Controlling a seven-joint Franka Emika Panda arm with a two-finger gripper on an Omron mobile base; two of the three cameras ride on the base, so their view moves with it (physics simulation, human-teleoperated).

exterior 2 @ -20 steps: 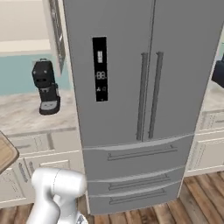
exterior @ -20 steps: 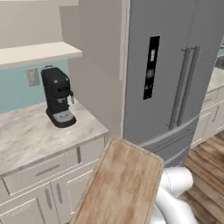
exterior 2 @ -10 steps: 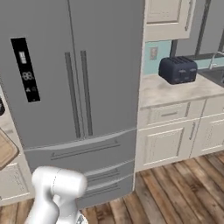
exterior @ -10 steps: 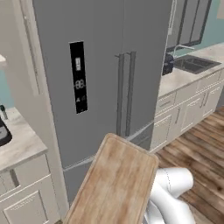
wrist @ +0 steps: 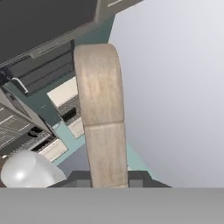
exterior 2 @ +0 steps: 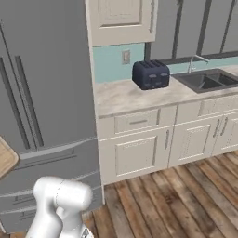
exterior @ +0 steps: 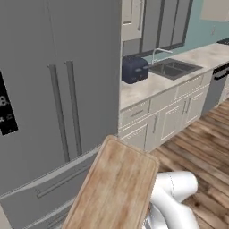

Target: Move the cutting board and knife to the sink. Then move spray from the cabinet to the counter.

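The gripper [wrist: 109, 178] is clamped on the cutting board [exterior: 114, 188], which rises edge-on up the centre of the hand view and lies tilted at the lower centre of the left base view, above the arm. The sink [exterior: 173, 68] sits in the counter [exterior: 145, 87] at the upper right, just right of a dark toaster [exterior: 134, 69]. A grey refrigerator [exterior: 53, 89] occupies the left.

Gripper [wrist: 109, 177] clamped (apparently edge-on), arm folded low
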